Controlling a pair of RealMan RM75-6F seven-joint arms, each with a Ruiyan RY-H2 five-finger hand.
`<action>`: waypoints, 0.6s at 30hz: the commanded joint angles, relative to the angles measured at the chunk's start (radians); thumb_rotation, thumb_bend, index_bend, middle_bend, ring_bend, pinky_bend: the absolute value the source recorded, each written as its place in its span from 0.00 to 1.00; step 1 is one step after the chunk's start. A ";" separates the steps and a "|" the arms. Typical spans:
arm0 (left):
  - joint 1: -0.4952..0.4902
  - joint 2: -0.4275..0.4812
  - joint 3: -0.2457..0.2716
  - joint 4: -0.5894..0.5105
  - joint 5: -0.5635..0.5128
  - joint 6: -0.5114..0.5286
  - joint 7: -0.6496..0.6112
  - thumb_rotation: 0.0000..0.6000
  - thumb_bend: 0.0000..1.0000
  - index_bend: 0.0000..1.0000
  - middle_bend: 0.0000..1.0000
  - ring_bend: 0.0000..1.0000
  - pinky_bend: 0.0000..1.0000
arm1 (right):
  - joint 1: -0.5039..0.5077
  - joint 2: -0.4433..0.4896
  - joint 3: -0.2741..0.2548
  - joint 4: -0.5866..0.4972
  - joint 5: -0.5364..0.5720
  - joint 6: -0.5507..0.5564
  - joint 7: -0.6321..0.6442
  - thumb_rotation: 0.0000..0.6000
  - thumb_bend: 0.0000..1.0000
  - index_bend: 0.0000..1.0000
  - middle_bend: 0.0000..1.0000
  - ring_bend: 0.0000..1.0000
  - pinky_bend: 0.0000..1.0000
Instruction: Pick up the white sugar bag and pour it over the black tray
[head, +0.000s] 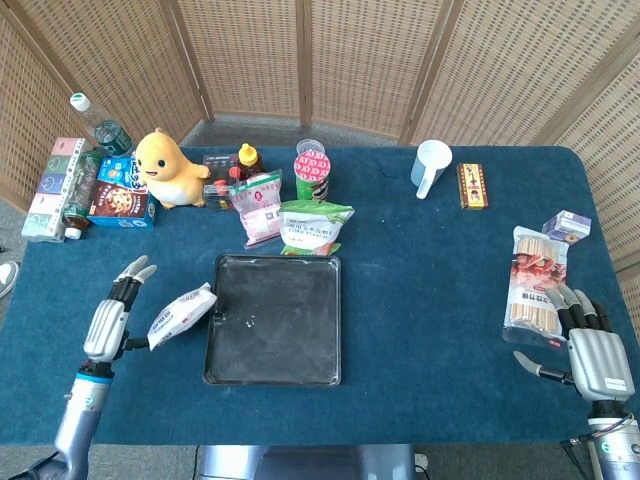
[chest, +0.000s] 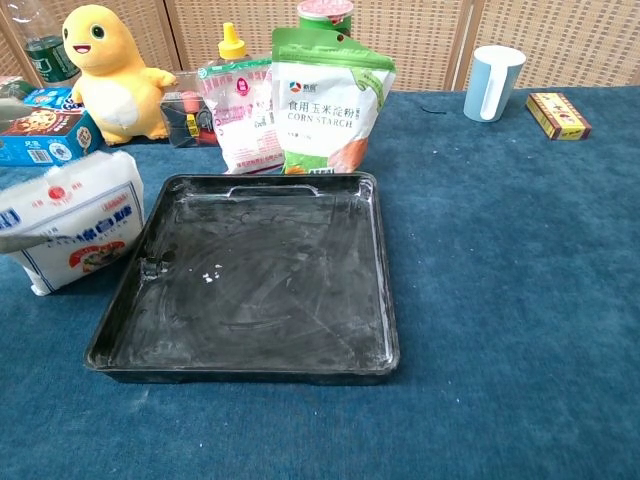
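Only the head view shows the whole left hand (head: 108, 322), fingers spread, empty; the white sugar bag (chest: 72, 220) is beside the black tray (chest: 378, 290), print toward the chest camera.

Glossy plastic white sugar bag (chest: 72, 233), black tray (chest: 375, 280) – dull, powder-smeared, matt blue cloth (chest: 520, 300).

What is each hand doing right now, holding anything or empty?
Left hand: open, fingers spread, thumb against the white sugar bag.
Right hand: open, holding nothing.
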 joint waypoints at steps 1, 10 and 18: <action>0.020 0.027 0.021 -0.021 0.003 0.000 0.006 0.97 0.02 0.07 0.00 0.00 0.06 | 0.000 0.001 0.000 -0.002 -0.001 0.002 0.000 0.45 0.00 0.05 0.00 0.00 0.06; 0.059 0.211 0.063 -0.191 0.052 0.042 -0.011 0.97 0.02 0.07 0.00 0.00 0.06 | -0.002 0.004 -0.003 -0.010 -0.006 0.004 -0.003 0.46 0.00 0.05 0.00 0.00 0.06; 0.092 0.408 0.063 -0.351 0.036 0.059 0.133 0.98 0.02 0.07 0.00 0.00 0.06 | -0.004 0.007 -0.002 -0.015 -0.006 0.010 -0.006 0.45 0.00 0.05 0.00 0.00 0.06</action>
